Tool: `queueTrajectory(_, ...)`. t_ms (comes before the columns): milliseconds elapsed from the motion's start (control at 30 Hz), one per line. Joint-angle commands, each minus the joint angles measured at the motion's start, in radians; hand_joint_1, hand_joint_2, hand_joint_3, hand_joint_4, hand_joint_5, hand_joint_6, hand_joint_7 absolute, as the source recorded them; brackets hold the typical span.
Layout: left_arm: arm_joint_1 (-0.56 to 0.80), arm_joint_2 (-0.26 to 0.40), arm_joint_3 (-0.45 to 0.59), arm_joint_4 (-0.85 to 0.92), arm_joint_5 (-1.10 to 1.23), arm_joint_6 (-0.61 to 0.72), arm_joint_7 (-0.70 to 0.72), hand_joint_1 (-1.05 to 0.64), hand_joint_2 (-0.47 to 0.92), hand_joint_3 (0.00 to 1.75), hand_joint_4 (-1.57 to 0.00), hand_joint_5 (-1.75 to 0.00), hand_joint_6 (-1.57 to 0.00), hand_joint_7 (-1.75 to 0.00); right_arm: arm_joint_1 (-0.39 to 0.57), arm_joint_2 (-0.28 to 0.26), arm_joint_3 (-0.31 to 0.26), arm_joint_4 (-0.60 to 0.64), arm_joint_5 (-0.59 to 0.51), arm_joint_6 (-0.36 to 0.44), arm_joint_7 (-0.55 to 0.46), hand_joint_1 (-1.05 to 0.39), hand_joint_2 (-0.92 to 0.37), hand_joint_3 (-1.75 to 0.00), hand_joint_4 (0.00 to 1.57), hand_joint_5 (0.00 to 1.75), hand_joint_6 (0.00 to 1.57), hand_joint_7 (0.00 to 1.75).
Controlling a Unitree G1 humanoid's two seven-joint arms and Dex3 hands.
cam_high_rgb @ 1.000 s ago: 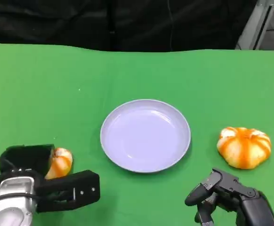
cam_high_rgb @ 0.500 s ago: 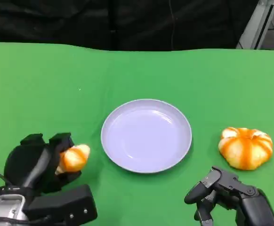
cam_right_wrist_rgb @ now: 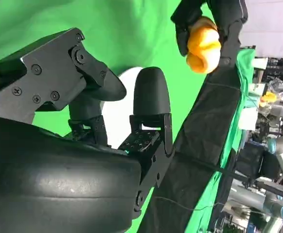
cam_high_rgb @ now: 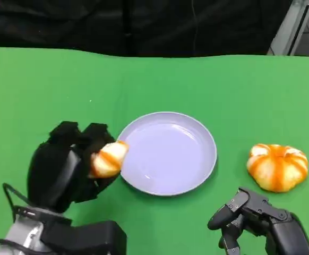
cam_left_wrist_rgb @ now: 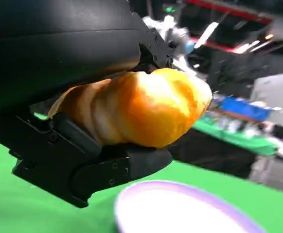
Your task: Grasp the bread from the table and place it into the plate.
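A green table is spreading under a dark backdrop. The left hand is gripping the bread, lifted just beside the plate's rim. The right hand is resting low, fingers loosely apart, holding nothing. A second bun is sitting right of the plate.

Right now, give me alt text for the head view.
The robot's black left hand holds a small orange-striped bread roll beside the rim of a round lavender plate on a green table. A larger pumpkin-shaped bun lies beyond the right hand.
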Motion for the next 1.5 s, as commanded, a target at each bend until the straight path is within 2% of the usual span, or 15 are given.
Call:
queueTrajectory(33,-0.011,0.012,0.007,0.021,0.006,-0.013,0.028,-0.15,0.43,1.19,-0.9,-1.75,-0.65,-1.75,0.002,-0.003,-0.006,-0.005,-0.003,0.007,-0.008,-0.03,-0.51,-1.16,0.64,1.6,0.73,1.27)
queueTrajectory(200,-0.013,0.012,0.007,0.024,0.007,-0.016,0.03,-0.15,0.43,1.2,-0.9,-1.75,-0.65,-1.75,0.002,-0.003,-0.006,-0.005,-0.003,0.007,-0.008,-0.03,-0.52,-1.16,0.64,1.6,0.73,1.27)
queueTrajectory(300,-0.141,-0.103,-0.085,0.028,0.013,0.005,-0.079,-0.19,0.41,1.2,-0.89,-1.75,-0.67,-1.72,0.0,0.0,0.003,-0.002,-0.003,0.006,-0.008,0.0,-0.51,-1.18,0.64,1.61,0.72,1.27)
queueTrajectory(367,-0.168,-0.133,-0.108,0.035,0.012,0.014,-0.099,-0.21,0.4,1.19,-0.89,-1.75,-0.68,-1.72,0.001,0.0,0.007,-0.004,-0.007,0.008,-0.011,0.0,-0.5,-1.2,0.64,1.62,0.72,1.28)
queueTrajectory(533,-0.175,-0.16,-0.132,0.034,0.007,0.03,-0.129,-0.22,0.41,1.23,-0.9,-1.75,-0.68,-1.74,0.005,0.0,0.014,-0.008,-0.023,0.007,-0.019,-0.01,-0.5,-1.2,0.64,1.62,0.72,1.28)
queueTrajectory(733,-0.174,-0.162,-0.137,0.029,0.007,0.041,-0.135,-0.22,0.4,1.24,-0.91,-1.75,-0.68,-1.74,0.005,-0.001,0.015,-0.008,-0.025,0.006,-0.02,-0.01,-0.51,-1.19,0.65,1.61,0.72,1.27)
queueTrajectory(933,-0.219,-0.187,-0.178,0.063,0.02,0.092,-0.22,-0.21,0.45,1.1,-0.86,-1.75,-0.65,-1.75,0.008,-0.002,0.013,-0.015,-0.018,0.008,-0.018,-0.01,-0.51,-1.18,0.65,1.6,0.73,1.27)
queueTrajectory(1233,-0.288,-0.193,-0.197,0.126,0.044,0.138,-0.252,-0.21,0.47,1.05,-0.84,-1.75,-0.65,-1.75,0.012,0.002,0.017,-0.02,-0.022,0.01,-0.022,-0.01,-0.5,-1.2,0.65,1.6,0.73,1.28)
queueTrajectory(1333,-0.307,-0.194,-0.212,0.153,0.054,0.15,-0.252,-0.21,0.49,0.98,-0.83,-1.75,-0.65,-1.75,0.014,0.001,0.018,-0.022,-0.022,0.012,-0.021,-0.01,-0.49,-1.21,0.65,1.6,0.72,1.28)
queueTrajectory(1400,-0.321,-0.198,-0.221,0.178,0.061,0.157,-0.247,-0.22,0.55,0.8,-0.84,-1.75,-0.64,-1.75,0.015,0.0,0.019,-0.024,-0.022,0.015,-0.019,-0.01,-0.5,-1.2,0.65,1.6,0.72,1.28)
queueTrajectory(1500,-0.328,-0.198,-0.226,0.189,0.061,0.158,-0.242,-0.22,0.57,0.74,-0.84,-1.75,-0.64,-1.75,0.015,0.0,0.019,-0.026,-0.022,0.016,-0.019,-0.02,-0.5,-1.19,0.65,1.6,0.72,1.28)
